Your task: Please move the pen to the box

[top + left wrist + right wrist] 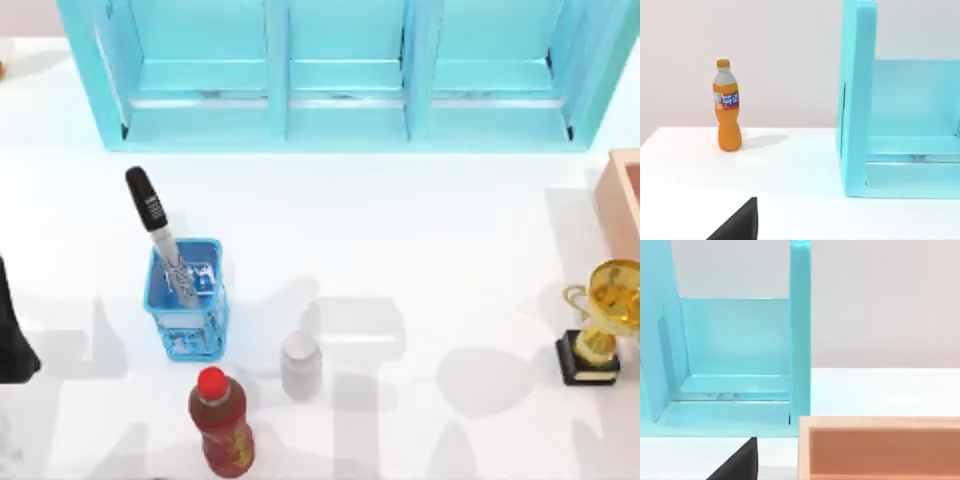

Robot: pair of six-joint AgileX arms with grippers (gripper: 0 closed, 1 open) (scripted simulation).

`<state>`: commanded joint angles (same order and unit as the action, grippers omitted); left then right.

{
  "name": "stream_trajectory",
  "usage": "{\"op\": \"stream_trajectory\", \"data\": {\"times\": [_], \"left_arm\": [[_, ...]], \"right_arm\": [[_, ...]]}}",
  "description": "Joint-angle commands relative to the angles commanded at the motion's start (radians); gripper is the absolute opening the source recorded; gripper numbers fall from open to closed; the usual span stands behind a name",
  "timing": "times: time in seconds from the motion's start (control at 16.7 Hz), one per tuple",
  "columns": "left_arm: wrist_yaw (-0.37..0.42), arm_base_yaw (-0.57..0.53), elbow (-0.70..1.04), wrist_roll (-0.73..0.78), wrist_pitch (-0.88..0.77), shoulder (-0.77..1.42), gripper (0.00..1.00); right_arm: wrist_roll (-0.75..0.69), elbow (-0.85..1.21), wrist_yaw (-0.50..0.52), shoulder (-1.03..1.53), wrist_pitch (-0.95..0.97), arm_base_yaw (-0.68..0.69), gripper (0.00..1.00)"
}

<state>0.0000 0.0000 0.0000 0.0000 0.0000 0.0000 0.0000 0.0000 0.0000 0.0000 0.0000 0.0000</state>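
- Leaning in a small blue mesh basket (187, 300) on the white surface (400, 240), left side, is the slim black-capped pen (158, 230).
- Sitting at the right edge is the pinkish-tan wooden box (625, 200).
- Waiting at the left edge is the left arm (12, 330); I cannot tell how either hand is set.

From overhead we are looking down on the white table (400, 230). Both wrist cameras are sitting low, facing level toward the big turquoise open-fronted cabinet (340, 75) across the upper frame, which all three views are sharing.
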Motion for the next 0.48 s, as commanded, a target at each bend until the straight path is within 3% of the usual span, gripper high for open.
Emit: {"op": "stream_trajectory", "data": {"times": [0.24,0.48], "left_arm": [[0.0,0.0,0.0,0.0,0.0,0.0,1.0],[0.0,0.0,0.0,0.0,0.0,0.0,1.0]], "right_arm": [[0.005,0.024,0.0,0.032,0.005,0.022,1.0],[0.035,0.155,0.002,0.222,0.033,0.138,1.0]]}}
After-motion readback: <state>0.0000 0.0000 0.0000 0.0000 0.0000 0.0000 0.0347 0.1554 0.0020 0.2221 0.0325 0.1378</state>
